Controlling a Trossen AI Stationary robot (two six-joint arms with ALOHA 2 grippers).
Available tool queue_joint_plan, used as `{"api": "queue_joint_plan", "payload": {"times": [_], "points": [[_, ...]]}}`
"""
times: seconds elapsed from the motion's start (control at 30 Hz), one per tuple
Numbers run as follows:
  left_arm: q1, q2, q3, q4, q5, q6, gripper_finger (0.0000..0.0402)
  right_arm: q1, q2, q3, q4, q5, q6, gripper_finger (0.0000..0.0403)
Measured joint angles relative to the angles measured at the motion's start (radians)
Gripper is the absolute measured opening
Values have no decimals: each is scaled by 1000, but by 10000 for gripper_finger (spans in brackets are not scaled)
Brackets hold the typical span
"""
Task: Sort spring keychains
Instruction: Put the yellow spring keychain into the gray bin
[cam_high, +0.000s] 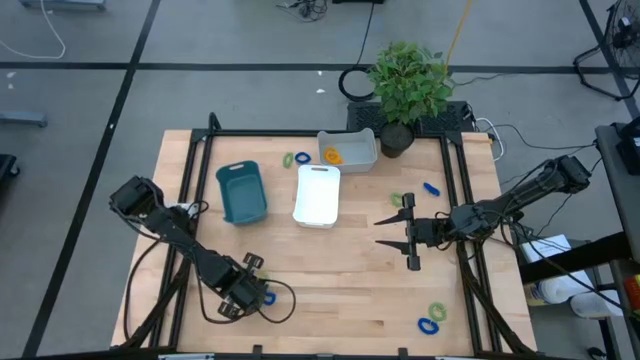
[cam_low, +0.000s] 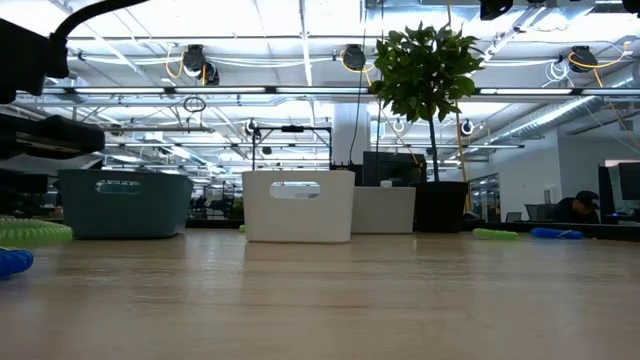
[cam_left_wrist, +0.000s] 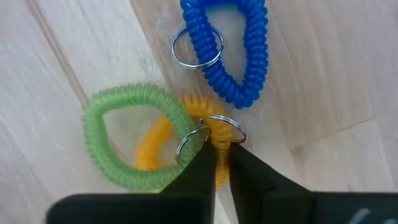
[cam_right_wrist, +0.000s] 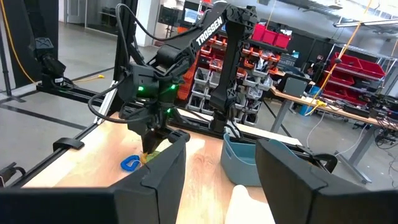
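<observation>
A: How far along is the sorting?

B: Barely begun, by the look of it. 1 orange keychain (cam_high: 332, 155) lies in the grey tray (cam_high: 362, 141); the teal tray (cam_high: 241, 193) and white tray (cam_high: 318, 195) look empty. Loose coils sit outside the white tray: a green and a blue one (cam_high: 302, 157) just behind it, green and blue ones toward the right arm, and 2 more at the bench's (cam_high: 340, 290) near right corner.

A: And the arms?

B: The left end effector (cam_left_wrist: 219, 163) is at a cluster of 3 near the bench's front left, fingers narrowed on the orange-yellow keychain (cam_left_wrist: 163, 138), which lies under a green loop (cam_left_wrist: 127, 134), its long axis slanting toward the fingers. The blue keychain (cam_left_wrist: 239, 46) lies just beyond. The right end effector (cam_high: 400, 232) hangs beside the white tray, fingers wide, holding nothing.
</observation>
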Motion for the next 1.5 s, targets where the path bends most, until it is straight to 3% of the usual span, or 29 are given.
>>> {"api": "queue_joint_plan", "payload": {"times": [0.47, 0.83, 1.13, 1.5], "points": [[45, 7, 162, -168, 150, 17, 8, 0, 0, 0, 64, 0, -2, 183], [78, 7, 279, -322, 199, 38, 6, 0, 0, 0, 63, -1, 1, 183], [78, -48, 356, -440, 179, 46, 6, 0, 0, 0, 60, 0, 1, 183], [123, -168, 456, -633, 36, 72, 6, 0, 0, 0, 60, 2, 1, 183]]}}
